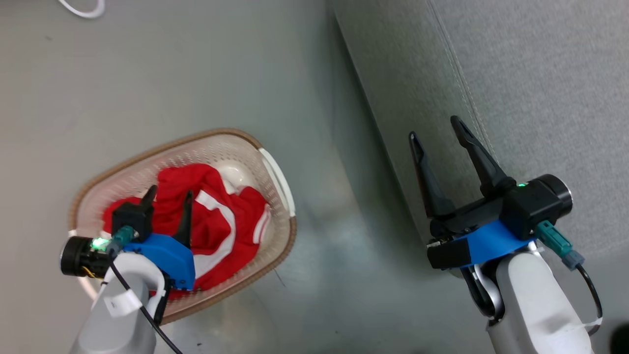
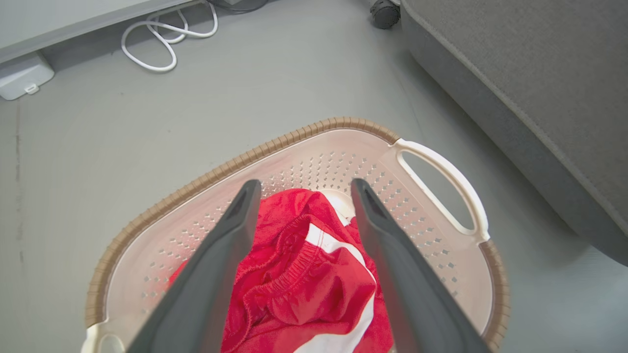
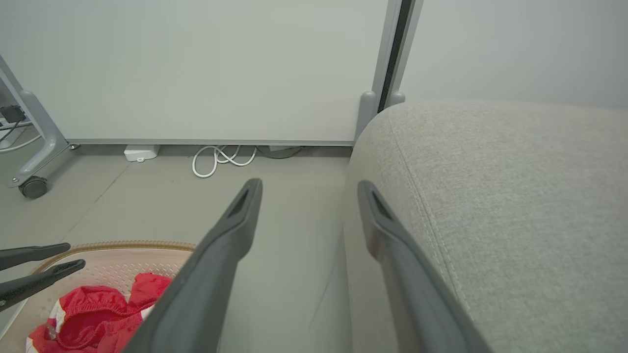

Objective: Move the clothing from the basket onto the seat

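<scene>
Two dark fingers of the left gripper (image 1: 170,191) stand spread over crumpled red clothing (image 1: 216,216) with white stripes, heaped inside the oval cream basket (image 1: 196,137), whose perforated plastic walls carry a brown woven-look rim, on the smooth grey floor (image 1: 147,73). Beyond, the right gripper (image 1: 433,128) holds its fingers apart, empty, against the rounded, seam-stitched grey fabric seat (image 1: 540,98).

place: lab-like room | cues: wheeled partition (image 3: 196,68), loose cable (image 3: 223,159), bare floor (image 1: 196,73)
</scene>
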Robot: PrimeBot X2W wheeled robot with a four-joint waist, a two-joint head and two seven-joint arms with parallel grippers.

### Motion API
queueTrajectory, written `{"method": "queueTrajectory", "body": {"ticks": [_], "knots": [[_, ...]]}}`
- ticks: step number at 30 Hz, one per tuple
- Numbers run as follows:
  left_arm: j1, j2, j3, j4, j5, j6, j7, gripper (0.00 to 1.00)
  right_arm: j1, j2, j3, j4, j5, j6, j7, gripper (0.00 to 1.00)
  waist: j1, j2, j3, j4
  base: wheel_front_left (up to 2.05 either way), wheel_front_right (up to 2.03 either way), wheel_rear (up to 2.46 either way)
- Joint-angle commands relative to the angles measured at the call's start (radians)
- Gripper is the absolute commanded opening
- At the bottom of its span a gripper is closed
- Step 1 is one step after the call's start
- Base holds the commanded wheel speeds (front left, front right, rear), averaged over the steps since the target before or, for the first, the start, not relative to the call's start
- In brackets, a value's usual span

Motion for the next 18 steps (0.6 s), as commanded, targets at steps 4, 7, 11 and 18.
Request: {"method": "queueTrajectory", "body": {"ticks": [4,7,11,18], "knots": [[-0.056,0.032,-0.014,0.036,-0.02,-0.007,0.022,1.0,-0.037,0.0,0.024,-0.008,0.02,0.0,-0.014,1.0,-0.0003,0.0,0.111,-0.09,0.0,0.0,0.0],[-0.083,0.049,-0.035,0.065,-0.041,-0.009,0.042,1.0,-0.051,0.0,0.04,-0.006,0.037,0.0,-0.022,1.0,-0.0003,0.0,0.145,-0.115,0.0,0.0,0.0],[-0.12,0.089,-0.078,0.094,-0.096,-0.009,0.085,1.0,-0.077,0.0,0.069,-0.004,0.066,0.0,-0.03,1.0,-0.0003,0.0,0.198,-0.15,0.0,0.0,0.0],[-0.165,0.148,-0.096,0.13,-0.137,-0.01,0.119,1.0,-0.105,0.0,0.102,-0.013,0.099,0.0,-0.037,1.0,-0.0003,0.0,0.259,-0.184,0.0,0.0,0.0]]}}
